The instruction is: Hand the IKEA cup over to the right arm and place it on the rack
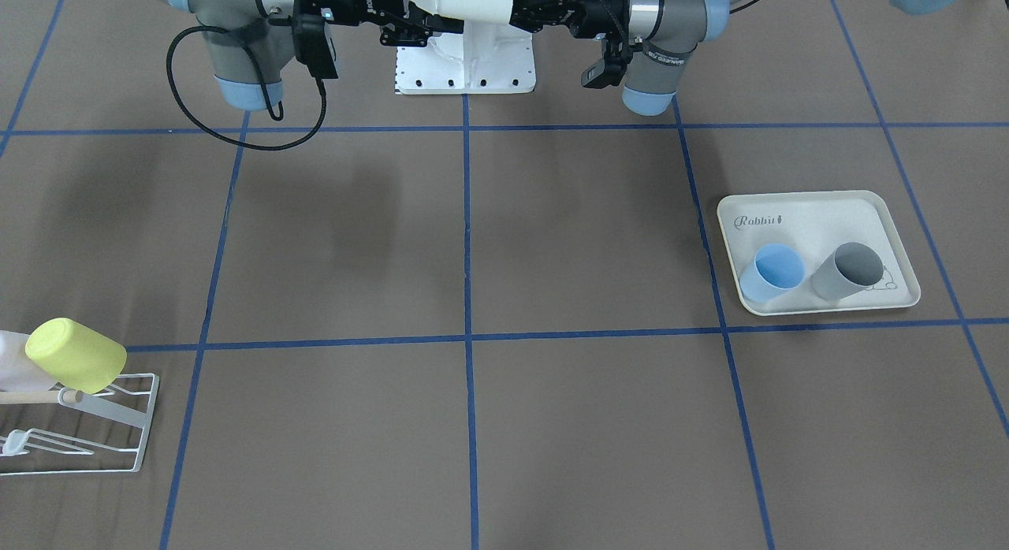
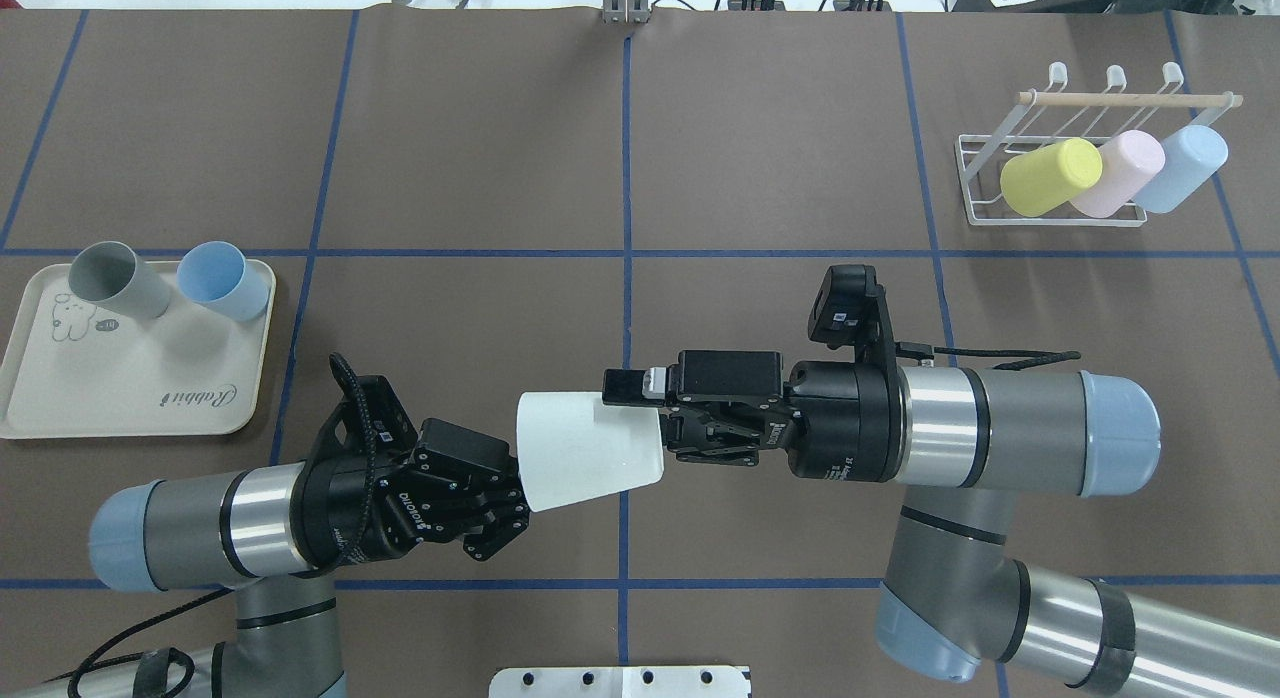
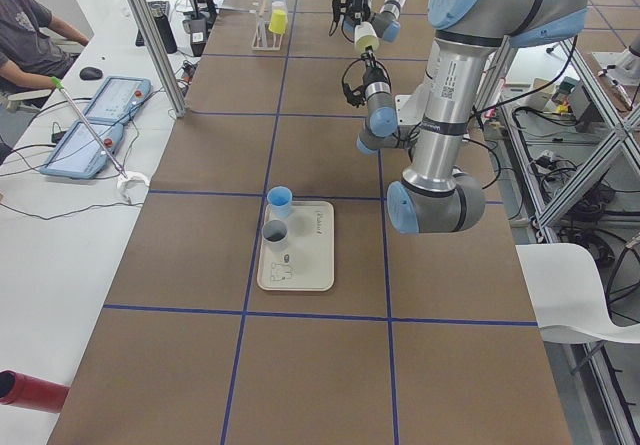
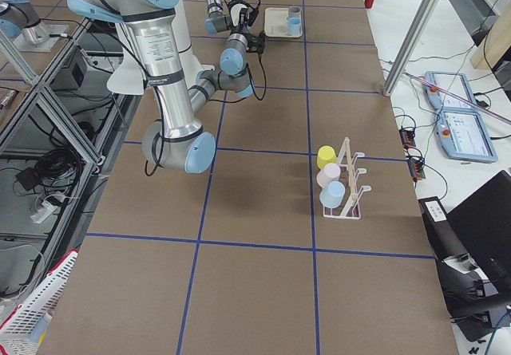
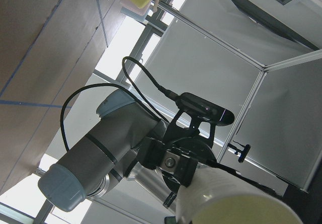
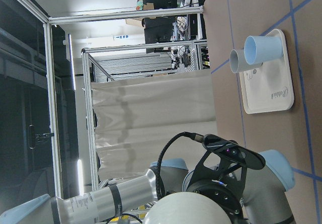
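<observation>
**A:** Where does the overhead view sit?

**B:** High behind the robot. It looks forward and down on the bench (image 2: 780,178), with the tray (image 2: 130,388) on the left and the rack (image 2: 1130,99) at far right.

**A:** And the front one?

**B:** Across the bench, facing the robot's base (image 1: 465,61) and looking steeply down, so those sides are mirrored.

**A:** The end views?

**B:** They stand well back, one at each end, and look along the bench. Both catch tray and rack.

**A:** The wrists?

**B:** Close in. Each looks past the white cup (image 2: 590,463): the left at the right arm (image 5: 115,148), the right at the left arm (image 6: 121,196).
</observation>
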`<control>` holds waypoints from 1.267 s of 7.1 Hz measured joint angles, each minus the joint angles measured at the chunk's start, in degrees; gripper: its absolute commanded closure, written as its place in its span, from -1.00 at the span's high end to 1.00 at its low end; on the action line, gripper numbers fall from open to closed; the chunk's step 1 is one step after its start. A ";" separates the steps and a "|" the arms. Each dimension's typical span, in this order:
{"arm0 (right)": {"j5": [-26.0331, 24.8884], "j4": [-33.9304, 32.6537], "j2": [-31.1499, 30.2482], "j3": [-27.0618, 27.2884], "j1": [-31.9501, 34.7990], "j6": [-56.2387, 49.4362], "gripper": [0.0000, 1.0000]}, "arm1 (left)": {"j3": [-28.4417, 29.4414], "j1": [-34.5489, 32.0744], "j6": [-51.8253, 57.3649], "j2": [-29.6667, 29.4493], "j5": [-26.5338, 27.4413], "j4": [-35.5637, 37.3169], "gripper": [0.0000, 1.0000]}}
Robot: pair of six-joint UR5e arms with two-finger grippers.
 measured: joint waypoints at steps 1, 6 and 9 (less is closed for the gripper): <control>0.00 -0.02 -0.18 -0.04 0.01 -0.24 -0.12 | -0.05 -0.02 -0.02 0.01 0.01 -0.04 0.98; 0.05 -0.09 -0.49 -0.34 0.06 -1.71 -0.15 | -0.69 -0.21 -0.04 -0.39 0.08 -0.10 1.00; 0.22 0.11 -0.57 -0.02 0.22 -1.76 -0.15 | -0.57 -0.28 -0.04 -0.29 0.09 -0.10 1.00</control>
